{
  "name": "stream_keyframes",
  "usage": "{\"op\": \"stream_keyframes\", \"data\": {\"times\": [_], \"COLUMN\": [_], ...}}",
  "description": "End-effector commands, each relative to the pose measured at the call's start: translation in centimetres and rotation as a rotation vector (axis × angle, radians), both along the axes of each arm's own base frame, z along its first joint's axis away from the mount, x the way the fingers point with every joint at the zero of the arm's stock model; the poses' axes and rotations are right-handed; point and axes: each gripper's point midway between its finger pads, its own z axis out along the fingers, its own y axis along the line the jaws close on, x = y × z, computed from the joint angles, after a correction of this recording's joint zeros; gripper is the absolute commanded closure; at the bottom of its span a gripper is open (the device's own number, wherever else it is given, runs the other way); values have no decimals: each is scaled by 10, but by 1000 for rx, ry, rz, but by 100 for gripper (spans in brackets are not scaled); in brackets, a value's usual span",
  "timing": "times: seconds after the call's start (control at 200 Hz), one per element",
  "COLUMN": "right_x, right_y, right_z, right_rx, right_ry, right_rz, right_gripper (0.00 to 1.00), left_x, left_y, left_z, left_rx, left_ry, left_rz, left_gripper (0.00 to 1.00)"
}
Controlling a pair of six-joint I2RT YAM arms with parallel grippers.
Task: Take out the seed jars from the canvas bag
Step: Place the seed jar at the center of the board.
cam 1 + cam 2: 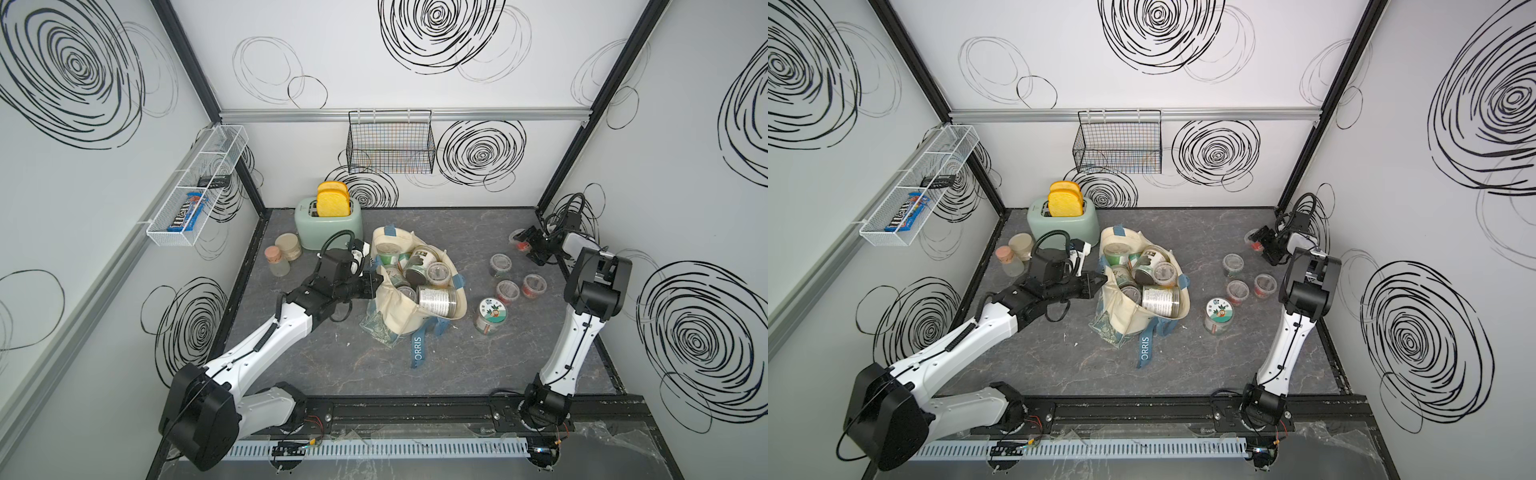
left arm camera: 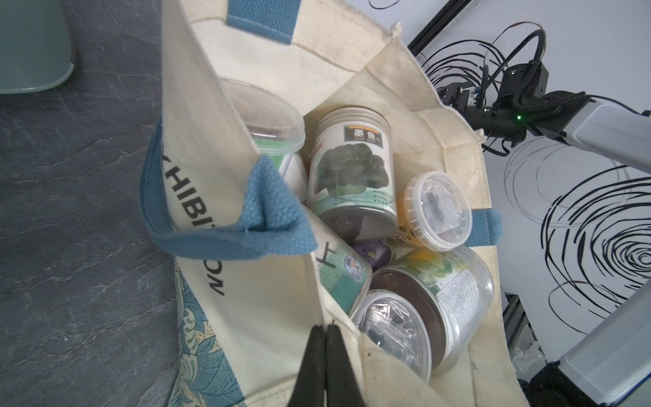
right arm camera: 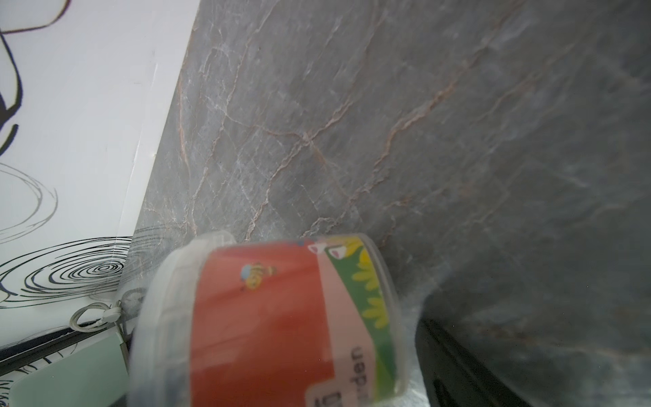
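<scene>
**Item 1, left arm** [image 1: 266, 336]. The base is at the near edge. The links are folded low and reach inward. Your left gripper [image 1: 376, 282] lies level at the left rim of the canvas bag [image 1: 400, 318]. In the left wrist view the black fingertips [image 2: 317, 349] are pressed together with the cream rim pinched between them. Only the tips show; the rest of the gripper is cut off.

**Item 2, canvas bag.** Cream cloth with blue-grey straps. One strap trails toward you and reads "ORRIS" where it shows. The green patterned panel is partly tucked beneath. The bag sits slumped mid-table [image 1: 332, 357], mouth open upward.

**Item 3, seed jars** [image 1: 436, 299] **in the bag.** You can see six or so, piled and tilted, with clear walls, printed labels and dark contents. What lies beneath them is hidden.

**Item 4, jars already out.** Four stand upright on the table to the bag's right, apart from it. A jar [image 1: 491, 315] with a green-and-white cartoon sticker is nearest. Three clear-lidded jars [image 1: 507, 291], two with reddish contents and one with dark, stand behind it.

**Item 5, right arm** [image 1: 569, 345]. It rises steeply with the elbow high and the forearm bent toward the far right corner. Your right gripper [image 1: 524, 244] is low there, about a red-labelled jar [image 3: 281, 317]. In the right wrist view the jar is blurred, tilted and cut off, with one dark finger [image 3: 458, 359] beside it. You cannot tell whether the jaws clamp the jar or stand clear of it.

**Item 6, far left.** A mint toaster [image 1: 328, 226] holds two yellow slices. Two frosted jars [image 1: 288, 246] stand just beside it.
</scene>
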Motion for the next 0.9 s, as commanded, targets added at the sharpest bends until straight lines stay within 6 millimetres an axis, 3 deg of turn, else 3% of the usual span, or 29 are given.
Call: {"op": "stream_keyframes", "data": {"times": [0.0, 0.255, 0.39, 0.69, 0.896], "right_x": [-28, -44, -47, -48, -44], "right_y": [-11, -27, -26, -25, -25], "right_z": [-16, -14, -11, -8, 12], "right_rx": [2, 9, 44, 143, 145], "right_ry": [104, 99, 76, 26, -17], "right_rz": [-32, -83, -90, -124, -121], "right_gripper": [9, 7, 3, 4, 3], "left_x": [-12, -14, -14, -15, -15], "left_y": [-3, -10, -13, -16, -18], "left_z": [-17, -14, -11, -9, -11], "left_rx": [41, 50, 53, 55, 56], "left_ry": [76, 75, 71, 68, 71], "left_rz": [-19, -30, -36, -40, -43], "left_gripper": [100, 100, 100, 100, 100]}}
